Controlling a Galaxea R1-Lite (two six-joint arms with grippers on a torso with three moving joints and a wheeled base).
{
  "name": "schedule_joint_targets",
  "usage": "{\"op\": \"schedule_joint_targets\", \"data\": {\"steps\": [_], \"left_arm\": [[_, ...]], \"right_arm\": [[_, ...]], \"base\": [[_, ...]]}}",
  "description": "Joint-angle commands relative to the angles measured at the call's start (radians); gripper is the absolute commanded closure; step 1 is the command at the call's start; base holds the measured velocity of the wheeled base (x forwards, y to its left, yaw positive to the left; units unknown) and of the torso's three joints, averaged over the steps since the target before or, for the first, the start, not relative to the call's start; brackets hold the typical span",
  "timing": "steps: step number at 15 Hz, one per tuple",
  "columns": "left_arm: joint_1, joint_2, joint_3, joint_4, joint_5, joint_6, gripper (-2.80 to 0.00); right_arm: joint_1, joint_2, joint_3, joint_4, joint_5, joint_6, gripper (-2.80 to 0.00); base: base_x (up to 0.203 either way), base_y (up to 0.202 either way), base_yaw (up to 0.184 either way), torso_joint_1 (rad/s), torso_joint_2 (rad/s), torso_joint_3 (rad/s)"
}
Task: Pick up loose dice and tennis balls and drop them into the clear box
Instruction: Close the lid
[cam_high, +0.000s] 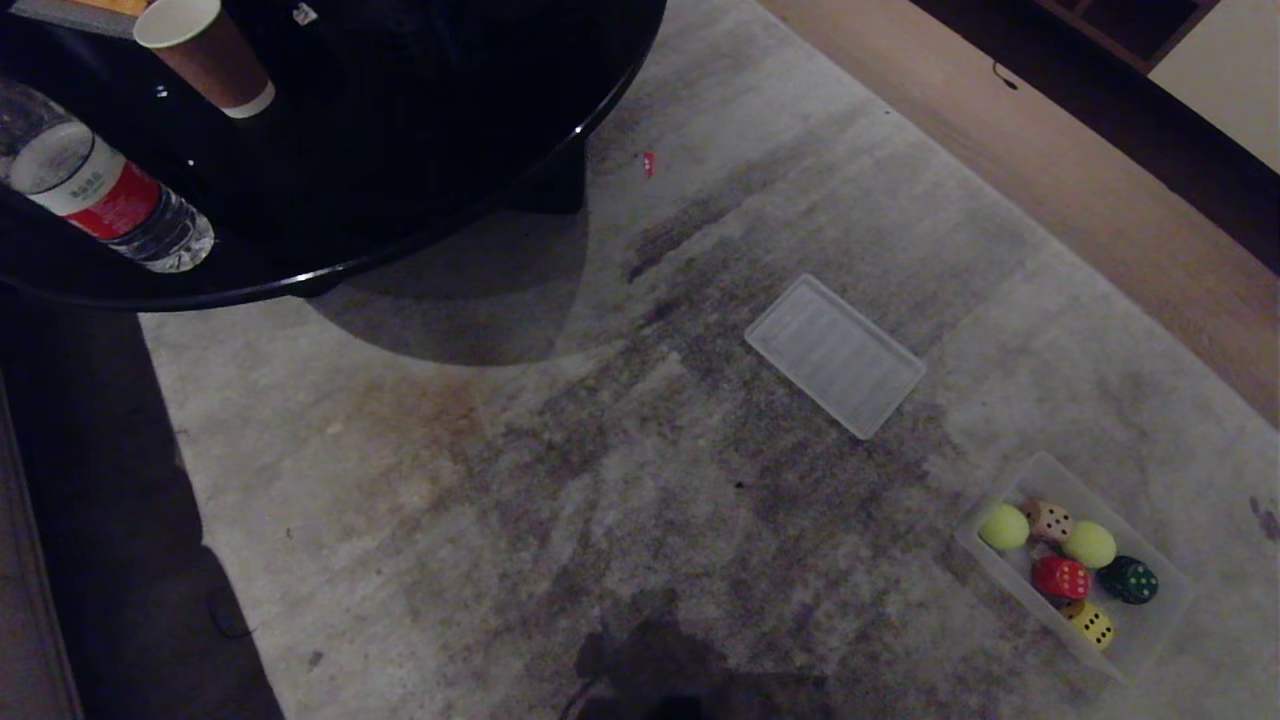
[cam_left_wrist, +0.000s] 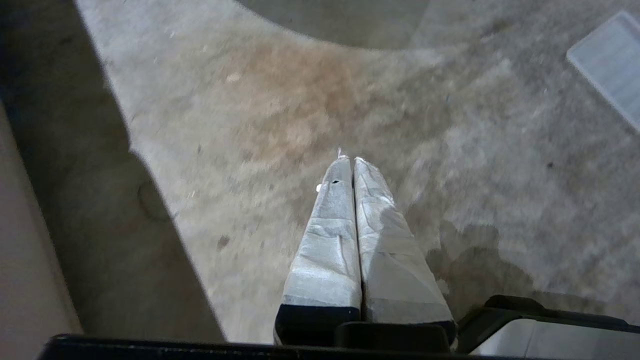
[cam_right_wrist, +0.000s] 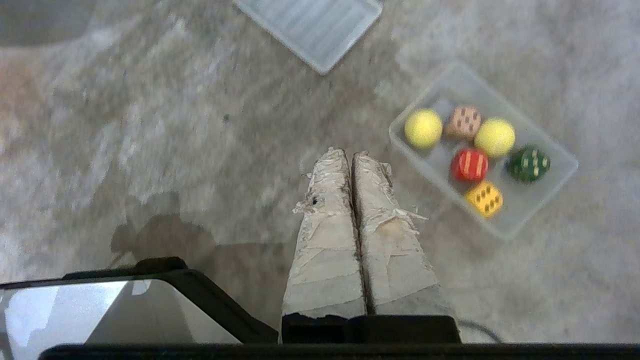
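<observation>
The clear box (cam_high: 1150, 640) (cam_right_wrist: 545, 200) sits on the carpet at the lower right of the head view. Inside it lie two tennis balls (cam_high: 1003, 526) (cam_high: 1089, 544) (cam_right_wrist: 423, 128) (cam_right_wrist: 494, 137) and several dice: beige (cam_high: 1049, 520) (cam_right_wrist: 464, 121), red (cam_high: 1061, 577) (cam_right_wrist: 469, 164), dark green (cam_high: 1128, 579) (cam_right_wrist: 528, 163) and yellow (cam_high: 1091, 623) (cam_right_wrist: 483, 198). My right gripper (cam_right_wrist: 350, 152) hangs shut and empty above bare carpet, beside the box. My left gripper (cam_left_wrist: 350, 159) is shut too, over carpet, holding nothing. Neither arm shows in the head view.
A flat ribbed translucent panel (cam_high: 835, 355) (cam_right_wrist: 310, 25) (cam_left_wrist: 607, 65) lies on the carpet beyond the box. A black round table (cam_high: 400, 150) at top left carries a paper cup (cam_high: 205, 55) and a water bottle (cam_high: 110, 195). A small red cap (cam_high: 649, 163) lies near it.
</observation>
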Motion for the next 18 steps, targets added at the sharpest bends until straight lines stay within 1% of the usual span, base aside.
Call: {"op": "schedule_joint_targets", "data": {"steps": [1,6,12,18], "left_arm": [[0.0,0.002,0.002,0.0,0.001,-0.001,0.0],[0.0,0.002,0.002,0.001,0.003,-0.007,0.0],[0.0,0.002,0.002,-0.001,0.004,-0.01,0.0],[0.0,0.002,0.002,0.001,0.003,-0.008,0.0]], "right_arm": [[0.001,0.001,0.0,0.001,0.0,0.001,0.0],[0.0,0.001,0.0,0.001,0.0,0.001,0.0],[0.001,0.001,0.0,0.001,0.0,0.003,0.0],[0.0,0.001,0.0,0.001,-0.002,0.003,0.0]], "base": [[0.18,0.0,0.001,0.002,0.01,0.002],[0.165,0.0,0.001,0.001,0.0,0.003],[0.0,0.0,0.0,0.001,0.0,-0.005],[0.0,0.0,0.0,0.004,0.0,-0.169]]}}
